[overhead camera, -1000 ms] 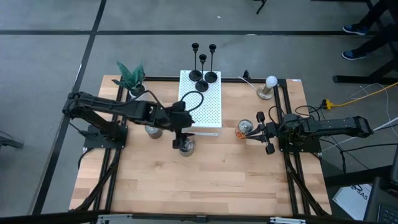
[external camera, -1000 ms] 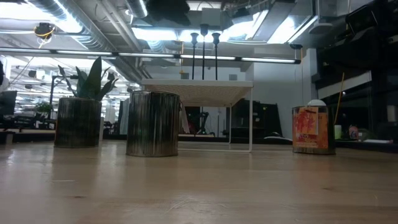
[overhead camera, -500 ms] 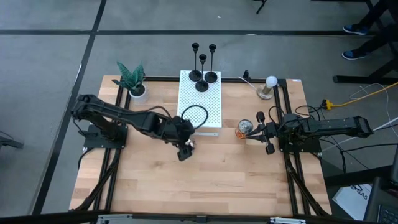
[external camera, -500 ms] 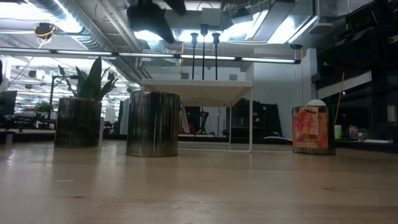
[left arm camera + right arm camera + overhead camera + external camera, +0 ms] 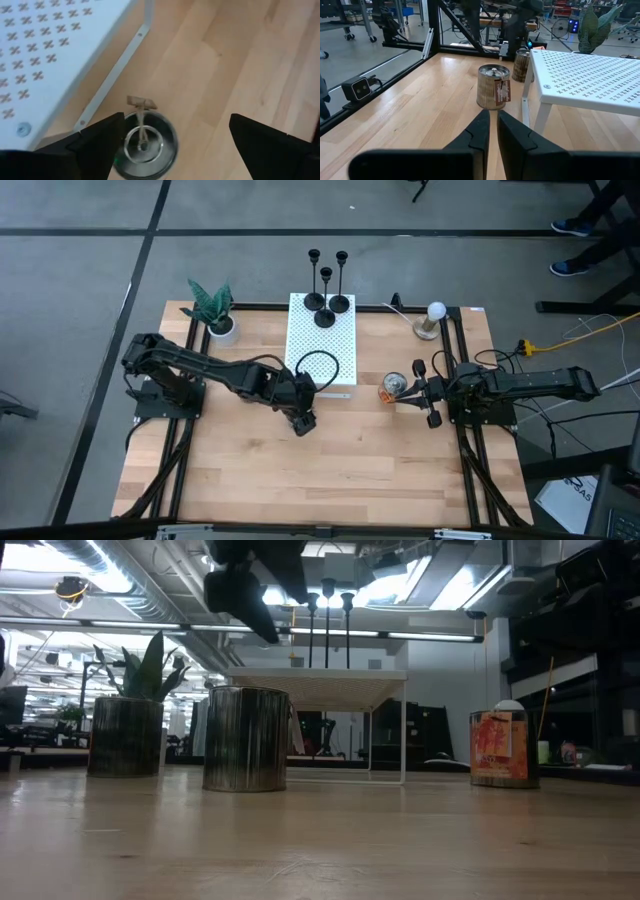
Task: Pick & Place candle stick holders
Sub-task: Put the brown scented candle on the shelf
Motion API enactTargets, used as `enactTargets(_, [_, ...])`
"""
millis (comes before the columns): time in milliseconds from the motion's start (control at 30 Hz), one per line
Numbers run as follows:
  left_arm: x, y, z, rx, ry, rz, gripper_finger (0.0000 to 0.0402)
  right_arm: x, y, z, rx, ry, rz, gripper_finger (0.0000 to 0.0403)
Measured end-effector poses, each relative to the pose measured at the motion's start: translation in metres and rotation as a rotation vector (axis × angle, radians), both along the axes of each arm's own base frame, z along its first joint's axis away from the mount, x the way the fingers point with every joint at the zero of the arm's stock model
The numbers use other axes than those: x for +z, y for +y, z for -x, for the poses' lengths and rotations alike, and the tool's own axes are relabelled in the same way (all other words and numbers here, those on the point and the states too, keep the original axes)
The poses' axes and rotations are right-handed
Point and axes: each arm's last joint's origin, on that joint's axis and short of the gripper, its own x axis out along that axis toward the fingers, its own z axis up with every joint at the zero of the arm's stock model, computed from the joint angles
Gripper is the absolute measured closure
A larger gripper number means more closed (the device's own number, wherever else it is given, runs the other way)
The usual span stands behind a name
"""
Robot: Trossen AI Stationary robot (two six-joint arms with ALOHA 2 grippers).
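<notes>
Three slim black candle stick holders (image 5: 325,315) stand upright by their round bases on the far end of a white perforated stand (image 5: 320,355); in the low view their stems (image 5: 329,630) rise above its top. My left gripper (image 5: 303,423) hangs open above a silver tin with a tag (image 5: 145,146), just off the stand's near edge. Its fingers (image 5: 100,142) point steeply down, and the tin sits toward one of them, untouched. My right gripper (image 5: 493,131) waits shut and level at the table's right side.
An orange-labelled tin (image 5: 391,388) stands just ahead of my right gripper. In the low view two silver tins (image 5: 245,738) (image 5: 125,735) stand in front of the stand. A potted plant (image 5: 212,305) is at the far left, a white bulb on a wooden base (image 5: 433,315) at the far right.
My left gripper has come down and a little toward the table's near edge, over the silver tin, and has rolled about its own axis. In the low view it has sunk into the picture from the top. Nothing else has moved.
</notes>
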Motion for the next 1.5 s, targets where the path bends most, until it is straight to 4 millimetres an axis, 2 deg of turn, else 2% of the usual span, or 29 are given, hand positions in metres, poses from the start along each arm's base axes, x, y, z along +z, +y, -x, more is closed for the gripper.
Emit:
enactTargets(300, [-0.009, -0.001, 0.000, -0.052, 0.050, -0.025, 0.0042, 0.000, 0.000, 0.000, 0.001, 0.000, 0.000, 0.0363])
enactTargets(467, [-0.021, -0.002, -0.007, -0.168, 0.094, -0.105, 0.0042, 0.000, 0.000, 0.000, 0.000, 0.000, 0.000, 0.0363])
enactTargets(767, [-0.043, -0.003, -0.014, -0.243, 0.191, -0.155, 0.0042, 0.000, 0.000, 0.000, 0.000, 0.000, 0.000, 0.0363])
enactTargets(1067, [-0.047, -0.001, -0.010, -0.242, 0.254, -0.158, 0.0042, 0.000, 0.000, 0.000, 0.000, 0.000, 0.000, 0.0363])
enactTargets(1500, [-0.056, 0.012, -0.015, -0.183, 0.292, -0.065, 0.0042, 0.000, 0.000, 0.000, 0.000, 0.000, 0.000, 0.0363])
